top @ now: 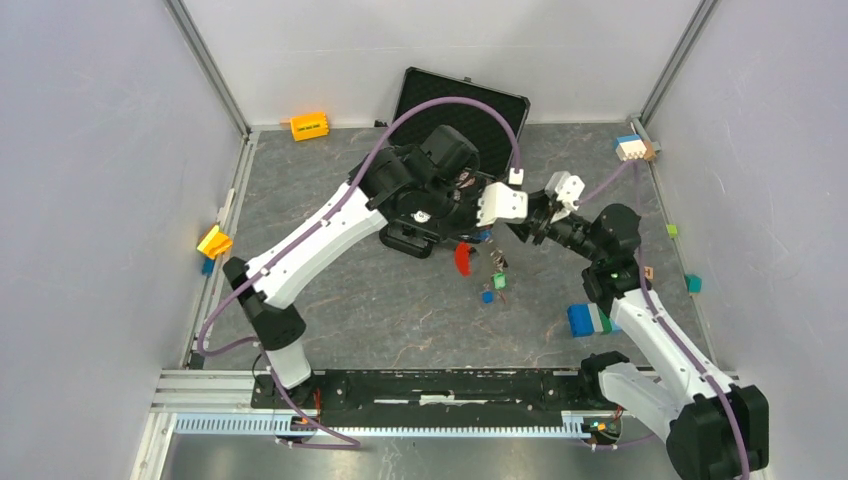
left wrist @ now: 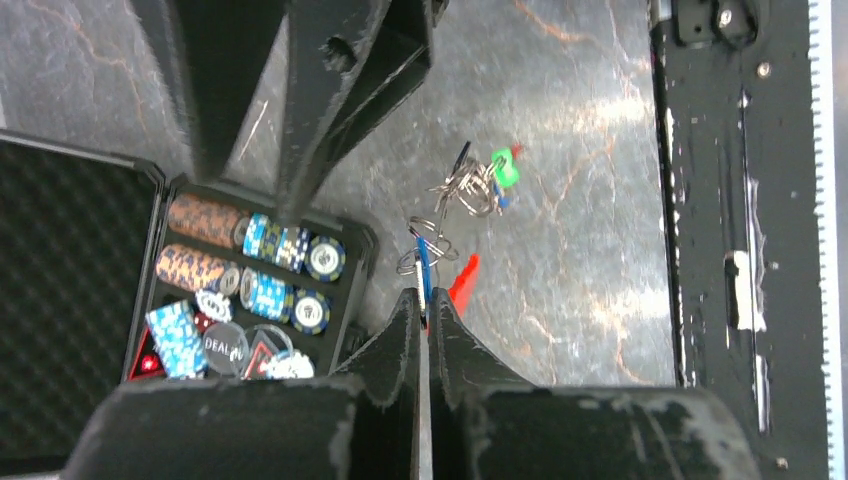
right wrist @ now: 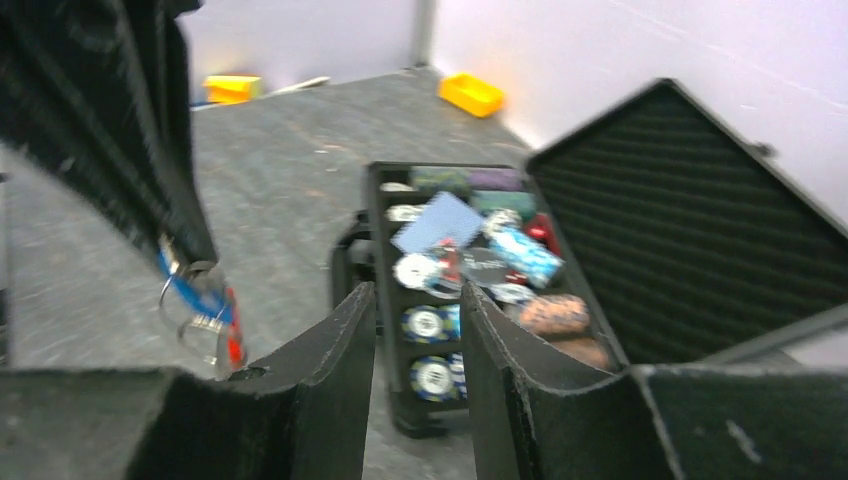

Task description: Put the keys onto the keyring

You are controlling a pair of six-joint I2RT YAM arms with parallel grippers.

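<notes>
1. Left hand (left wrist: 422, 305) has its fingers pressed together on a blue-capped key (left wrist: 425, 268). The key's long axis runs straight out along the fingers' line.
2. Loops of the keyring (left wrist: 420, 240) bunch around that key just past the fingertips. I cannot tell whether the ring itself is pinched. Its red fob (left wrist: 463, 280) slants off to one side, toward the black rail (left wrist: 740, 250).
3. Right hand (right wrist: 417, 295) faces it, near but apart, with its fingers spread and nothing between them.
4. Other keys (left wrist: 480, 185), one green-capped, hang in a tangle from the keyring just beyond the held bundle.
5. On one side the open chip case (left wrist: 365, 260) crowds close. On the other, bare table runs to the rail.
</notes>
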